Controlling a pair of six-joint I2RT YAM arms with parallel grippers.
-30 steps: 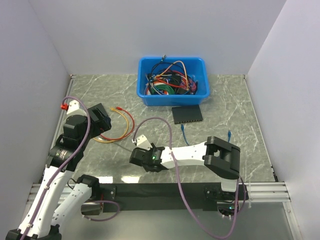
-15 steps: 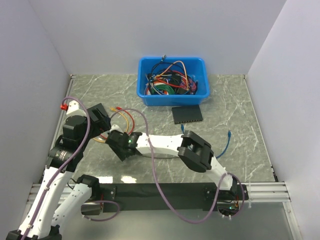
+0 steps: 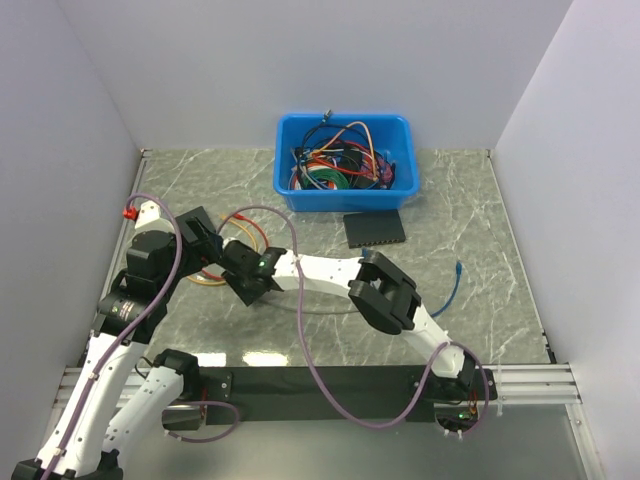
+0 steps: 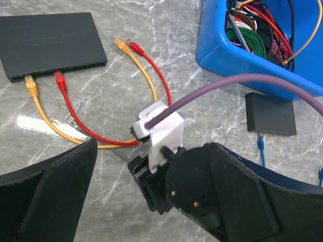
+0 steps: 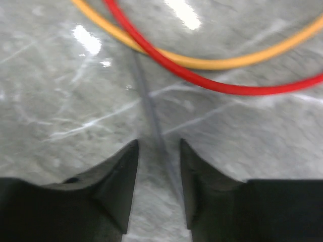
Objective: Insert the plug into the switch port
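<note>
Right gripper [image 5: 159, 151] is seen with its jaws parted and nothing held: a thin grey strip [image 5: 150, 116] on the marble is straddled by the two fingers without being pinched. Left gripper [image 4: 154, 151] is spread wide with nothing grasped, and the wrist of the right arm [image 3: 325, 270] is framed between its fingers.

The table [image 3: 500, 210] is bounded by white walls at left, back and right, and by a black rail [image 3: 270, 383] along the near edge. Its middle is crossed by the right arm, which is stretched from the right base into the left half. Bare marble is left open between the elbow and the right wall.

The blue bin [image 3: 340, 198] of tangled cables is set at the back edge. The switch [image 3: 374, 228] is laid just in front of it, with the switch port [image 3: 376, 243] row turned toward the arms. A second black switch [image 4: 50, 38] is seen from the left wrist, with a yellow cable [image 4: 33, 91] and a red cable [image 4: 60, 80] plugged into its edge.

The blue cable [image 3: 449, 292] is laid right of the elbow. The grey cable's plug [image 4: 260, 137] is found on the marble by the red and yellow cables, not inserted.
</note>
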